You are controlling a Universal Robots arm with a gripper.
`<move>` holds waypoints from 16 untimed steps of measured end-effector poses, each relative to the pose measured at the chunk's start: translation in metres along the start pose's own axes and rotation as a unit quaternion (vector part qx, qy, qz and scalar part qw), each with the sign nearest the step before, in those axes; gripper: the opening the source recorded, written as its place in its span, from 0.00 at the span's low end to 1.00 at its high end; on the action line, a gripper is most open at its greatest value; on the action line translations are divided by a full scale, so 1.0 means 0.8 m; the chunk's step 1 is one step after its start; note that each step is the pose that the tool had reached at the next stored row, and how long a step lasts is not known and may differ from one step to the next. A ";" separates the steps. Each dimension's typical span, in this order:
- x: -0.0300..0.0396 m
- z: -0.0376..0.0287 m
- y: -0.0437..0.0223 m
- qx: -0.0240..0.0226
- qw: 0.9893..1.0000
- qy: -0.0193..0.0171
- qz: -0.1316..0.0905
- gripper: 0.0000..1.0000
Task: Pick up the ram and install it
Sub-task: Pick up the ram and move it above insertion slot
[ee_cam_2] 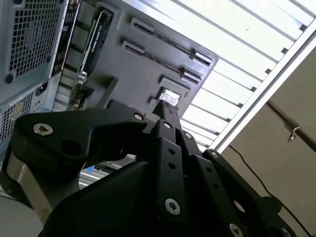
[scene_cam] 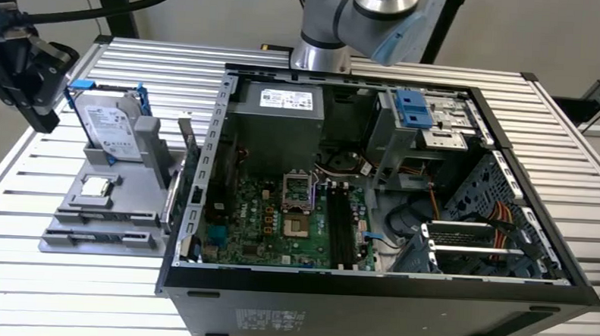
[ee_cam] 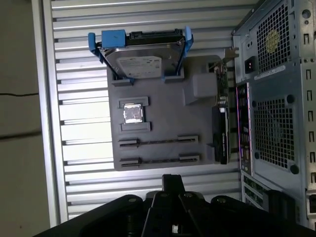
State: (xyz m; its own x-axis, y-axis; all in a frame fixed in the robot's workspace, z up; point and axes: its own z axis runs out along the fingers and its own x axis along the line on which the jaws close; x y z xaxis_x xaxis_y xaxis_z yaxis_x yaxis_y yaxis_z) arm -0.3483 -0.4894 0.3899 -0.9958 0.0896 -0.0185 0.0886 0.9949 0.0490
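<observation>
An open computer case (scene_cam: 375,312) lies on the slatted table (scene_cam: 132,58), its green board (scene_cam: 246,230) facing up; just beside it, on the exterior view's left, sits a gray holder (ee_cam: 165,118); a hard drive (scene_cam: 110,125) in a blue frame stands on edge at the holder's back end, a small silver processor chip (scene_cam: 96,188) lies flat near its middle, and a dark card (ee_cam: 220,136) stands along the side next to the case; the arm (scene_cam: 332,17) rises behind the case; its jaws hang at the exterior view's far left, raised over the table's edge, near the hard drive yet apart from it; in both wrist views they look closed tip to tip, with nothing seen in their grip. The ram I cannot place for sure; whether it stands in the memory slots (scene_cam: 339,223), just to the exterior view's right of the processor socket (scene_cam: 296,206), is too dark to tell.
</observation>
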 end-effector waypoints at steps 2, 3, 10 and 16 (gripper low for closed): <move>0.0000 -0.0001 -0.0030 0.000 1.000 0.000 0.000 0.00; 0.0000 -0.0002 -0.0046 0.000 1.000 0.000 0.000 0.00; 0.0001 -0.0008 -0.0156 0.000 1.000 0.000 0.000 0.00; 0.0000 -0.0007 -0.0184 0.000 1.000 0.000 0.000 0.00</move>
State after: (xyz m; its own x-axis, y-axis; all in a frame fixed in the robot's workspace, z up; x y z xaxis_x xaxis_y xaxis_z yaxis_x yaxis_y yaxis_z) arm -0.3497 -0.5041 0.3897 -0.9958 0.0895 -0.0185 0.0885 0.9948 0.0495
